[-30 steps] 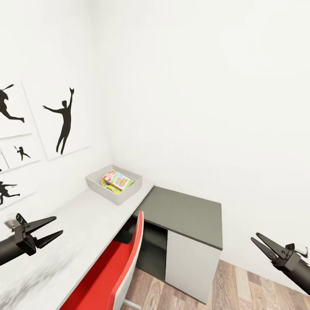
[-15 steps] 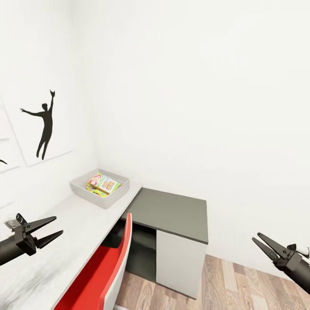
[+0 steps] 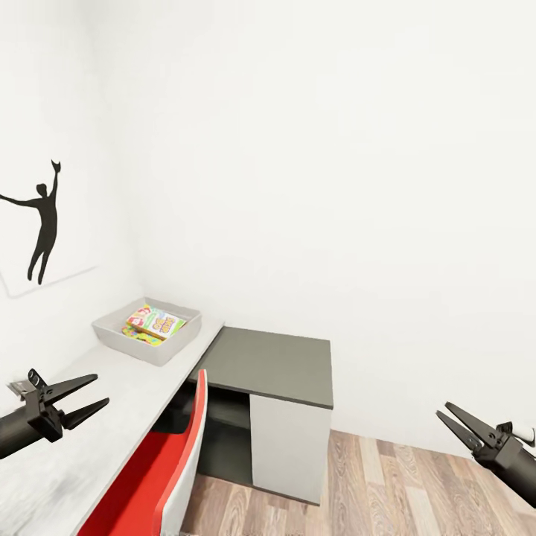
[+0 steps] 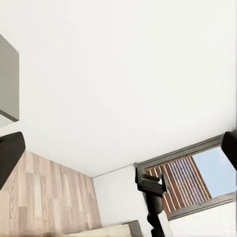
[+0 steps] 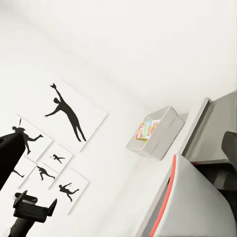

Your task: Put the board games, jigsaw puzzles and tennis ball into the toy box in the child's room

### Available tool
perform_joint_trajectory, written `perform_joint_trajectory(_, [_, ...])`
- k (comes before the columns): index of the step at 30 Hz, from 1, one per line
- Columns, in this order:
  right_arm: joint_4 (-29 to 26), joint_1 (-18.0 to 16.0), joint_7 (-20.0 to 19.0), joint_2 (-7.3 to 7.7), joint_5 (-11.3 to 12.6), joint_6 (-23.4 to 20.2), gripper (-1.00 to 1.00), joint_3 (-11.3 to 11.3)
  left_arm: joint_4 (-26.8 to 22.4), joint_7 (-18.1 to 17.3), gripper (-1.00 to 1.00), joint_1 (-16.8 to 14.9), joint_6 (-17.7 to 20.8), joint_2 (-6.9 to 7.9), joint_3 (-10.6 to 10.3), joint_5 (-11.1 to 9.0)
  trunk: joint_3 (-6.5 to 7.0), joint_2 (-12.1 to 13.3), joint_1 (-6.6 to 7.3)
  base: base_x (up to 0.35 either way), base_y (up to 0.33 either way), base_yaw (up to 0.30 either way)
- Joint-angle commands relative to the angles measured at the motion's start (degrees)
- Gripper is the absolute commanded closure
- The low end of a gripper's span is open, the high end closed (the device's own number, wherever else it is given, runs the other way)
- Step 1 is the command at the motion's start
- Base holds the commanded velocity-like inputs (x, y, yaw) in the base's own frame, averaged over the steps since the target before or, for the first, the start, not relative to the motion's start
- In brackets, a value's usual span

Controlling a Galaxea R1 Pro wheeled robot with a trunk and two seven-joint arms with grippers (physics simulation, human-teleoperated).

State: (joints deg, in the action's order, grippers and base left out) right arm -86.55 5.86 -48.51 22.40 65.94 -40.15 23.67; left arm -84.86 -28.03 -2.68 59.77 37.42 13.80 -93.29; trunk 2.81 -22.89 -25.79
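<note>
The light grey toy box [image 3: 117,335] stands on the pale table [image 3: 89,402] by the wall corner. A bright printed board game [image 3: 155,321] lies tilted inside it, on top of other colourful flat pieces [image 3: 143,339]. The right wrist view has the toy box [image 5: 159,138] and the game cover [image 5: 147,129] far off. My left gripper [image 3: 102,390] hovers open and empty over the table's near part. At the lower right, my right gripper [image 3: 442,411] is open and empty above the floor. The bed and tennis ball are out of view.
A red chair [image 3: 160,465] is tucked under the table just in front of me. The dark grey cabinet [image 3: 269,362] with a white door [image 3: 286,447] joins the table on the right, with wood floor [image 3: 387,484] beyond. Silhouette pictures [image 3: 41,223] hang on the left wall.
The whole head view has swung to the right, so table, toy box and wall pictures slid left in the picture. Both grippers keep their pose and stay open.
</note>
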Motion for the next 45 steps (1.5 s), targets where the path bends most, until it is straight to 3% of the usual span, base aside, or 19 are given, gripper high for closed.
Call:
perform_joint_trajectory(1, [0.1, 0.0, 0.1, 0.01, 0.3, -0.4, -1.0, 0.0, 0.0, -0.4, -1.0, 0.0, 0.2, 0.0, 0.0, 0.3, 0.06, 0.0, 0.0, -0.227, 0.0, -0.222])
perform_joint_trajectory(19, [0.6, 0.0, 0.2, 0.01, 0.3, -0.3, -1.0, 0.1, 0.0, -0.4, -1.0, 0.0, 0.2, -0.06, 0.0, 0.3, 1.18, 0.0, 0.0, -0.142, -0.025, -0.206])
perform_joint_trajectory(45, [0.5, 0.0, 0.8, 0.01, -0.3, -0.2, -1.0, -0.3, 0.0, -0.4, -1.0, 0.0, 0.2, -0.07, 0.0, 0.3, 1.26, 0.0, 0.0, -0.129, -0.125, -0.011])
